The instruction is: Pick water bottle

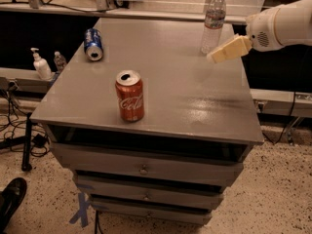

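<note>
The water bottle (213, 22) is a tall clear bottle with a white cap and a pale label band. It stands upright near the far right corner of the grey cabinet top (165, 87). My gripper (219, 55) reaches in from the right on a white arm. Its cream fingertips sit just right of and in front of the bottle's base, close to it and well above the top. Nothing is held.
A red cola can (130, 96) stands upright near the front left. A blue can (92, 44) lies on its side at the far left. A white pump bottle (40, 65) and a tiny clear bottle (60, 61) stand on a low ledge at left. Drawers are below.
</note>
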Robot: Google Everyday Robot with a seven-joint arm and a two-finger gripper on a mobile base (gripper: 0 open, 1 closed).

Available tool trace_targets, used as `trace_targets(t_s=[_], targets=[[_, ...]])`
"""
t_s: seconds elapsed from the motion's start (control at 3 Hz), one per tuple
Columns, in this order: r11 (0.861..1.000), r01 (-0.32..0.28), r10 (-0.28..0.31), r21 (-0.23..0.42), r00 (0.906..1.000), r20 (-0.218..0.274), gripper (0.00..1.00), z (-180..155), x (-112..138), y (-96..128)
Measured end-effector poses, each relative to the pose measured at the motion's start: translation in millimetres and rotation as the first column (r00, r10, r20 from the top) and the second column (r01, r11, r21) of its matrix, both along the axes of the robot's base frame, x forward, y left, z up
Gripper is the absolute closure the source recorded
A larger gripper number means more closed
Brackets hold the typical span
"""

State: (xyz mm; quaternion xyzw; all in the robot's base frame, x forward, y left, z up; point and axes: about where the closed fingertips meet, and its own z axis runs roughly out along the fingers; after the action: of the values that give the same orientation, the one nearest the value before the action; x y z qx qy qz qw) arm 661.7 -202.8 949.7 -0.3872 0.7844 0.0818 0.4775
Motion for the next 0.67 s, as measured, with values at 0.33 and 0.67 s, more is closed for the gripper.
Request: trace_targets(t_s=[0.33,0.67], targets=[[0.999,0.037,-0.037,0.025,0.9992,0.017,0.00,-6.2,10.7,-3.1],[0.994,0.077,-0.082,0.073,0.9950,0.057,0.00,-9.0,34.9,-4.8]])
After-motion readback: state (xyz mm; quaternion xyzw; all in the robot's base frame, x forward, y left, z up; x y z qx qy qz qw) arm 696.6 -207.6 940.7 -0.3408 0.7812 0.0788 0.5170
